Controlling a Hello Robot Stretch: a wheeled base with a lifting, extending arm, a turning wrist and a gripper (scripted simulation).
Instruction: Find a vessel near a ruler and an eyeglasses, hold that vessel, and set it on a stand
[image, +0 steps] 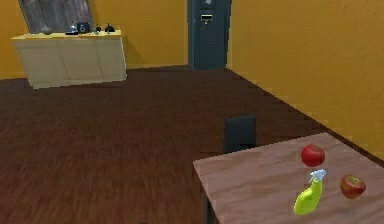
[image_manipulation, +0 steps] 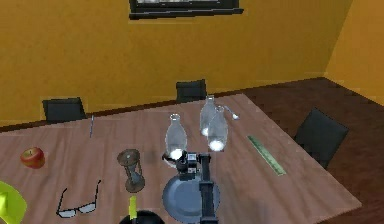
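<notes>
Three clear glass vessels stand on the wooden table (image_manipulation: 80, 150) in the arm side view: one (image_manipulation: 175, 132) left of a pair (image_manipulation: 210, 118). A green ruler (image_manipulation: 267, 155) lies to their right, and eyeglasses (image_manipulation: 78, 200) lie near the front left. My arm (image_manipulation: 207, 195) rises from the bottom edge, and the gripper (image_manipulation: 184, 168) ends just below the left vessel. With the vessels standing behind it, I cannot tell whether it holds anything.
A brown hourglass-like thing (image_manipulation: 130, 170), a red apple (image_manipulation: 33, 157), a dark round dish (image_manipulation: 178, 203) and dark chairs (image_manipulation: 322, 135) sit on or around the table. The forward view has a cream cabinet (image: 70, 60), a dark door (image: 209, 33), a spray bottle (image: 310, 195) and open wood floor.
</notes>
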